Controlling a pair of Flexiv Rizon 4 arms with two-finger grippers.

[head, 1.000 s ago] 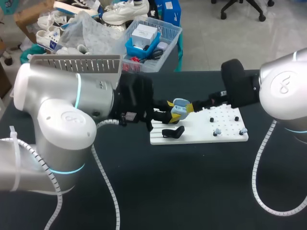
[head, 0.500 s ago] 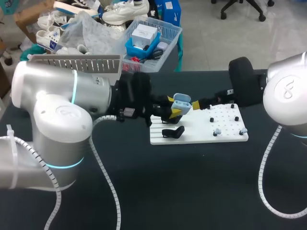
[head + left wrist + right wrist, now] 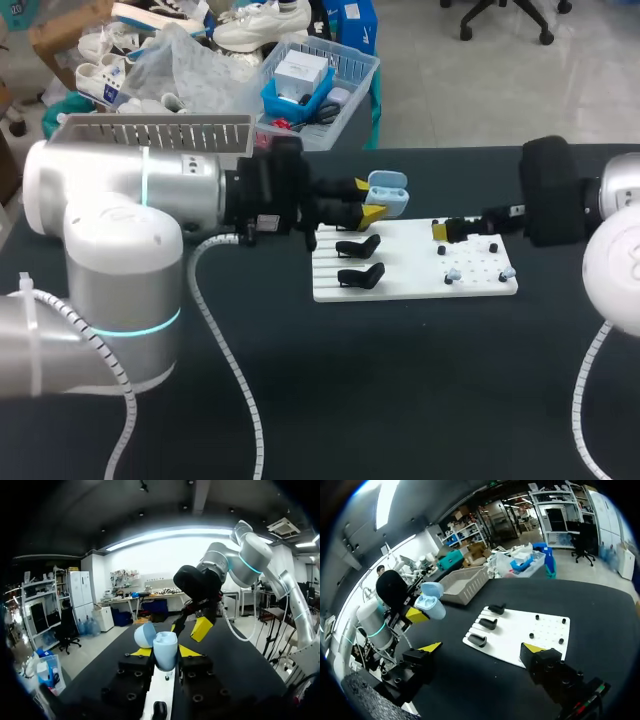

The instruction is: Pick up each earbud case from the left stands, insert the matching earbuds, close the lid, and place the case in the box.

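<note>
A light-blue earbud case (image 3: pixel 386 193) with its lid up hangs above the table's far side, and my left gripper (image 3: pixel 367 199) is shut on it. In the left wrist view the case (image 3: pixel 165 650) sits between my yellow fingertips (image 3: pixel 141 652), its lid (image 3: pixel 145 635) tipped back. My right gripper (image 3: pixel 441 231) stands open over the white board (image 3: pixel 415 285), to the right of the case and clear of it. Three black stands (image 3: pixel 358 246) (image 3: pixel 361 274) on the board's left side are bare. Small pale earbuds (image 3: pixel 453 273) (image 3: pixel 508 271) sit among the pegs on its right side.
A grey slatted box (image 3: pixel 160 131) stands at the back left, partly behind my left arm. The right wrist view shows the box (image 3: pixel 465 584) beyond the board (image 3: pixel 520 630), with the held case (image 3: pixel 431 605) beside it. Dark tabletop surrounds the board.
My left gripper has lifted the case up and away from the board. My right arm has drawn back to the right, away from the case.
</note>
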